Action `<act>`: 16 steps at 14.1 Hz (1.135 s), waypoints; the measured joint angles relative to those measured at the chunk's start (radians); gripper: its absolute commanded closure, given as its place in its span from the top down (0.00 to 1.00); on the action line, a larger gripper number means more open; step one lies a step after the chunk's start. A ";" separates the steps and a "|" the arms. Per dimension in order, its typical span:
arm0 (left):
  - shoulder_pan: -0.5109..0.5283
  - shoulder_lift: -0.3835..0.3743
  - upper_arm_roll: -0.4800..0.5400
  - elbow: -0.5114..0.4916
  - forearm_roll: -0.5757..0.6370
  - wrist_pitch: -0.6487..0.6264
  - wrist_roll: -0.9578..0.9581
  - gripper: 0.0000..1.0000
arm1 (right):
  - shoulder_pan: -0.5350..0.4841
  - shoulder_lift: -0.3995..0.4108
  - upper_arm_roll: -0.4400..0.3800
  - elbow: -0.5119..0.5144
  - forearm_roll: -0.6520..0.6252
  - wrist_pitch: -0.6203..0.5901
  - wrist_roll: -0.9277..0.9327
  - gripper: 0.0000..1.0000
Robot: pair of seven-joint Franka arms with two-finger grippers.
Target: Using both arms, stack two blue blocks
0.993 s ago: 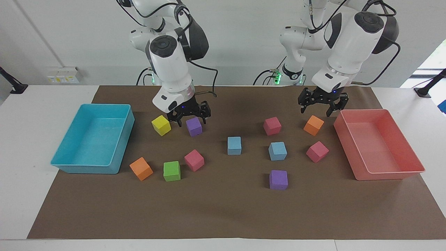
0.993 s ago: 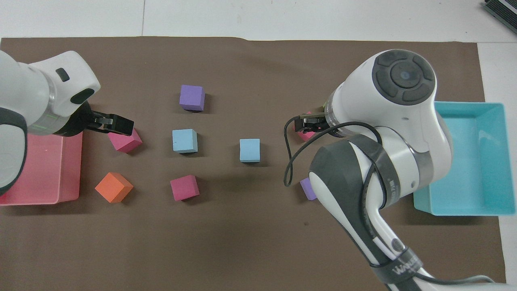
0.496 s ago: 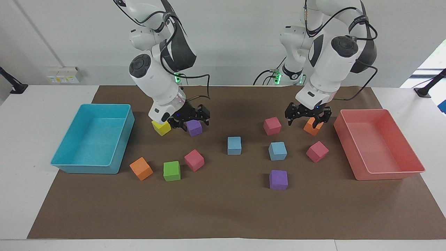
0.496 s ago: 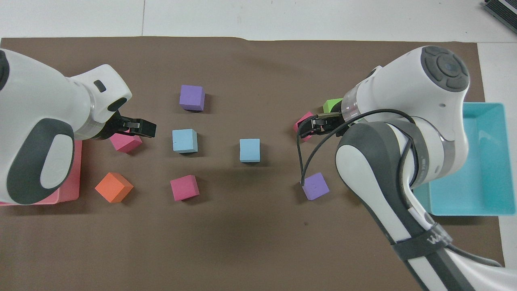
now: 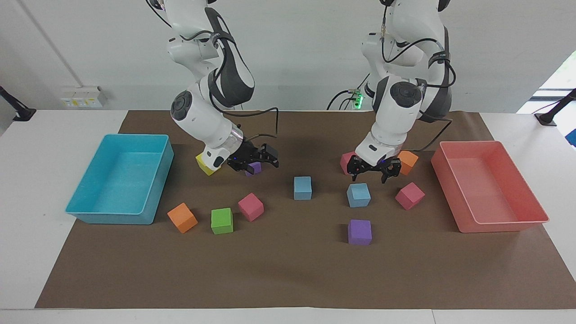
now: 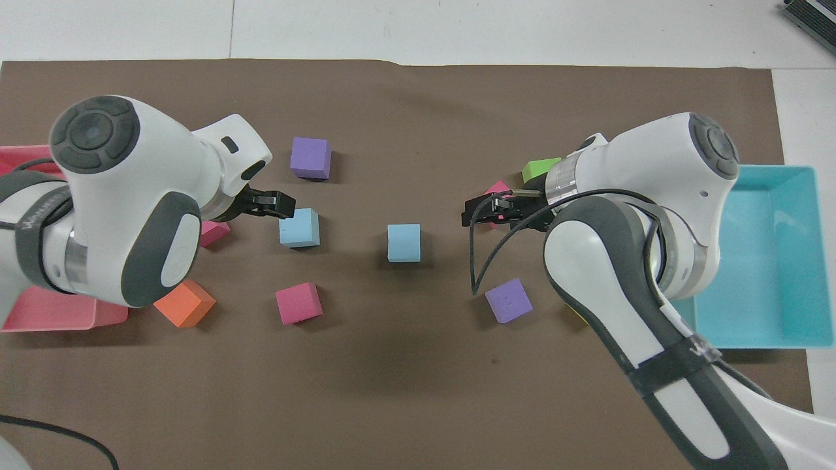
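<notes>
Two blue blocks lie apart on the brown mat. One blue block [image 5: 302, 187] [image 6: 403, 243] sits at the mat's middle. The other blue block [image 5: 358, 195] [image 6: 300, 228] lies toward the left arm's end. My left gripper [image 5: 372, 174] [image 6: 277, 203] hangs open well above this second block, on its side farther from the robots, without touching it. My right gripper [image 5: 254, 164] [image 6: 471, 213] is open and empty, high over the mat by a pink cube [image 5: 255, 168], short of the middle block.
A turquoise tray [image 5: 110, 217] stands at the right arm's end and a pink tray [image 5: 499, 226] at the left arm's end. Yellow [image 5: 204, 164], pink [image 5: 250, 206], green [image 5: 222, 220], orange [image 5: 182, 217] and purple [image 5: 359, 231] cubes are scattered around the blue blocks.
Both arms have swung in toward the table's middle and come down. The left gripper went from beside a pink cube to over a blue block. The right gripper moved slightly toward the middle blue block.
</notes>
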 measured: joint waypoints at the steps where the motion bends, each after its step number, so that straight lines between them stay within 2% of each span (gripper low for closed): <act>1: 0.000 0.008 0.000 -0.008 0.000 0.014 0.000 1.00 | 0.000 0.011 0.000 -0.014 0.032 0.019 -0.028 0.65; 4: -0.001 0.032 0.001 -0.028 0.000 0.065 0.000 1.00 | 0.000 0.055 0.001 -0.030 0.103 0.069 -0.096 0.15; 5: -0.001 0.037 0.002 -0.039 0.000 0.082 0.000 1.00 | 0.001 0.068 0.001 -0.031 0.116 0.077 -0.101 0.04; 6: -0.001 0.039 0.003 -0.049 0.000 0.093 -0.008 1.00 | 0.001 0.077 0.002 -0.031 0.131 0.080 -0.101 0.00; 11: -0.001 0.059 0.003 -0.074 0.001 0.143 -0.096 1.00 | 0.030 0.106 0.004 -0.064 0.205 0.131 -0.103 0.00; 16: -0.001 0.072 0.002 -0.096 0.001 0.190 -0.143 1.00 | 0.031 0.116 0.003 -0.090 0.258 0.133 -0.139 0.00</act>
